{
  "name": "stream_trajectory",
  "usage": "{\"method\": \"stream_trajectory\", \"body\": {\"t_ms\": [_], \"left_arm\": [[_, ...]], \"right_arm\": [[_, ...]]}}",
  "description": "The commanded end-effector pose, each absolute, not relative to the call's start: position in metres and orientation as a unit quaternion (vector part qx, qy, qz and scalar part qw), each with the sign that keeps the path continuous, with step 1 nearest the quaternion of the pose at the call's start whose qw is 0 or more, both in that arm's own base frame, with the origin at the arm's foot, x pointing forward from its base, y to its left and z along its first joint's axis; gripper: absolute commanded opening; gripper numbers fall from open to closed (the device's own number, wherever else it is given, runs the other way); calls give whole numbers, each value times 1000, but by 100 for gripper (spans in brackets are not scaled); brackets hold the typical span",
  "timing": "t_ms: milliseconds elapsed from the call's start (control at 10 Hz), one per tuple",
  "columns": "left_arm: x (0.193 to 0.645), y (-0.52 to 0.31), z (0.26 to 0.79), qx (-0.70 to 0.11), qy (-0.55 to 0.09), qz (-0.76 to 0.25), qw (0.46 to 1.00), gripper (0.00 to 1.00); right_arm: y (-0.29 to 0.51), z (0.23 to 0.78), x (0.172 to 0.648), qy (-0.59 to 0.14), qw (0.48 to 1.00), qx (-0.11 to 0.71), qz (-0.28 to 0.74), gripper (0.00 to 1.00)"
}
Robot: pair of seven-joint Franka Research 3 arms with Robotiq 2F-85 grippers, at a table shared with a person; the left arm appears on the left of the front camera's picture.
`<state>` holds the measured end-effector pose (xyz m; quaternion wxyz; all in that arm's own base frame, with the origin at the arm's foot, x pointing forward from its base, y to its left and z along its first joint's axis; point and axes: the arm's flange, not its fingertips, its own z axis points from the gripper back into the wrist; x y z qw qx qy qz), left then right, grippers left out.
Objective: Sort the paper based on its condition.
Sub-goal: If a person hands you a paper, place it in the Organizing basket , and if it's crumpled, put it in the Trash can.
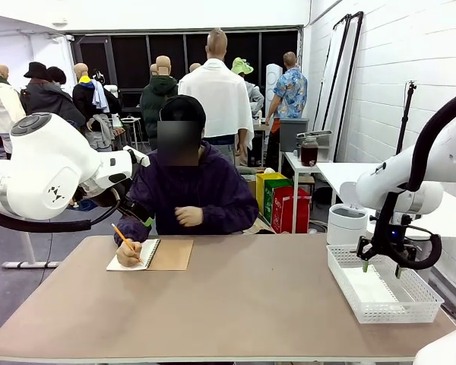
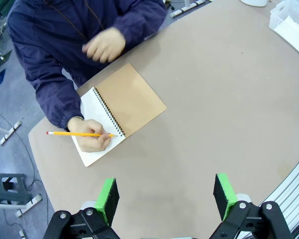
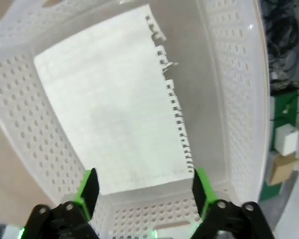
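Observation:
A flat white sheet of paper [image 3: 114, 104] with one ragged spiral-hole edge lies on the floor of the white lattice basket [image 3: 229, 89]. My right gripper [image 3: 142, 186] hangs open just above it, nothing between its green pads. From the front, that gripper [image 1: 380, 266] hovers over the basket [image 1: 410, 304] at the table's right, with the paper [image 1: 372, 289] inside. My left gripper [image 2: 167, 196] is open high above the table, empty. Below it the person's hand [image 2: 92, 135] writes with a yellow pencil [image 2: 77, 134] in an open spiral notebook [image 2: 132, 99] with a brown cover.
The notebook [image 1: 171, 255] sits at the table's far left in front of the seated person [image 1: 186, 198]. A white round bin [image 1: 346, 223] stands behind the basket, on the table's far right. The wide tan tabletop [image 1: 243, 304] lies bare between notebook and basket.

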<state>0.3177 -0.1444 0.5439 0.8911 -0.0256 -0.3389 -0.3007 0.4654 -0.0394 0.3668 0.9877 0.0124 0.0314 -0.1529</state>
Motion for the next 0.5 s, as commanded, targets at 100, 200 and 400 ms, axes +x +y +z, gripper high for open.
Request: {"method": "stream_trajectory", "body": {"t_ms": [100,200,400], "left_arm": [[318,-144,543,-27,-338,-305,890,100],[318,-144,543,-27,-338,-305,890,100],[318,-144,543,-27,-338,-305,890,100]], "right_arm": [[-19,366,463,0,981,-81,-178,100],[-16,368,463,1,981,-77,-176,100],[-14,374,463,-13,983,-46,-178,100]]}}
